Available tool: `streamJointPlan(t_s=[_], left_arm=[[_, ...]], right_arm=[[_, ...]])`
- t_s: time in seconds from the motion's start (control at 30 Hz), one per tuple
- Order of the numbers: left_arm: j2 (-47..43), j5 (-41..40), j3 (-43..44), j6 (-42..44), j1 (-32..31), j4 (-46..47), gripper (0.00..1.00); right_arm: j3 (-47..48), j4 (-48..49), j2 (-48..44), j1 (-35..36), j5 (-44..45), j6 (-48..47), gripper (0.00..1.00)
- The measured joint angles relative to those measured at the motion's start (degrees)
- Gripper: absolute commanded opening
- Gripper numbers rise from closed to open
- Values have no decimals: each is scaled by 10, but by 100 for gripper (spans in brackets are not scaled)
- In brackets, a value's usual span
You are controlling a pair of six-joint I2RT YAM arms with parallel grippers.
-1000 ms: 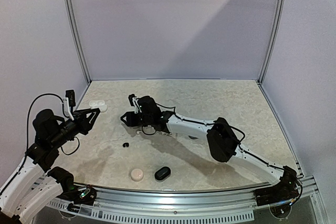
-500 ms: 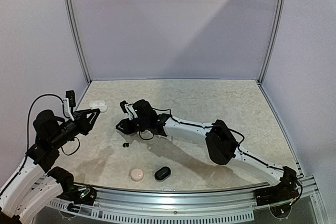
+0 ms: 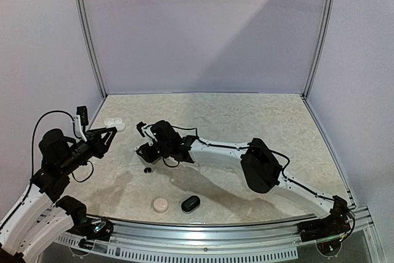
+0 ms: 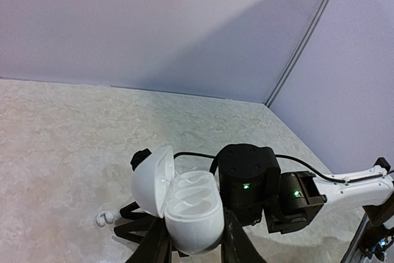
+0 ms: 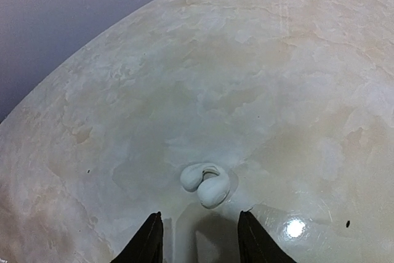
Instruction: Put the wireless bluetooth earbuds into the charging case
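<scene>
now | left gripper (image 4: pixel 194 238) pinching open charging case (image 4: pixel 192 204) | right gripper (image 5: pixel 200 221) spread near earbud (image 5: pixel 207 185)

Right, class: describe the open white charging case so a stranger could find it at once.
Find the left arm by the table's left side. Its end effector is shut on a white charging case. It alone has its lid open; the cream case and black case lie closed near the front.

I count three cases (white case (image 4: pixel 191 210), beige case (image 3: pixel 160 204), black case (image 3: pixel 190 203)) and two earbuds (white earbud (image 5: pixel 206 184), black earbud (image 3: pixel 148 169)).
</scene>
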Motion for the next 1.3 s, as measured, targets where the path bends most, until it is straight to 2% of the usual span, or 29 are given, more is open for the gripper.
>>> streamJointPlan(t_s=[0.3,0.8,1.3], left_arm=[[3,0,0,0,0,1,0],[8,-17,-3,9,14,7,0],[20,-17,-3,8,15,6,0]], right_arm=[[53,15,40,3,33,-33,45],[66,48,60,24,80,-123,28],[66,64,66,28,111,-134,12]])
